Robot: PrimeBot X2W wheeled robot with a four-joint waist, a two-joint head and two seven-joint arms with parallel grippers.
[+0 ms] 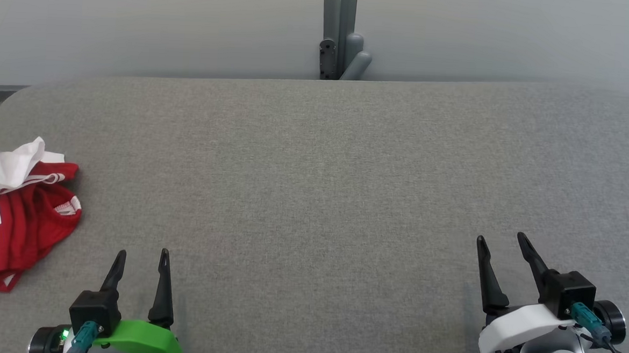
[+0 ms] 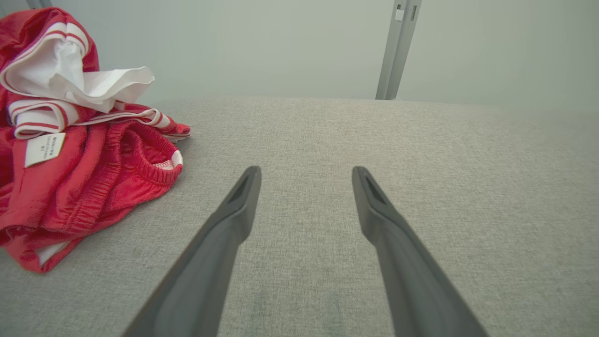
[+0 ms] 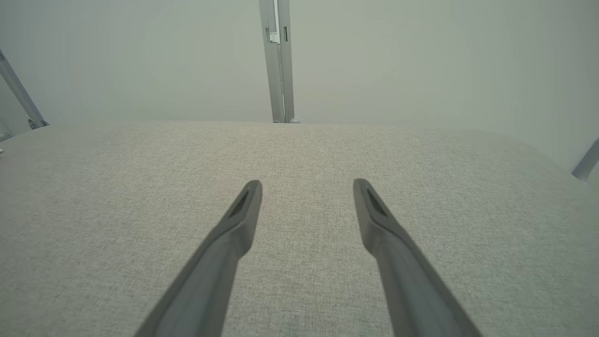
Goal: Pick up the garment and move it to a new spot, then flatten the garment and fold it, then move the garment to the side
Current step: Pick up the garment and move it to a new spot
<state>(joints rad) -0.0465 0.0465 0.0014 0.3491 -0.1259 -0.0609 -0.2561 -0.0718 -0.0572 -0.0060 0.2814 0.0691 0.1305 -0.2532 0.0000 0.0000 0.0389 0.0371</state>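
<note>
The garment (image 1: 16, 214), red with white trim, lies crumpled at the left edge of the grey table (image 1: 320, 171) (label up, nothing flattened yet). The left gripper (image 1: 143, 252) sits near it by the near edge, and the right gripper (image 1: 501, 237) is well apart toward the near right corner. Both gape wide and hold nothing, presumably ready for the pickup.

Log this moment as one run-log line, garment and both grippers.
garment: crumpled, table's left edge, untouched | left gripper: open, empty, beside garment | right gripper: open, empty | stage: pickup not begun
</note>
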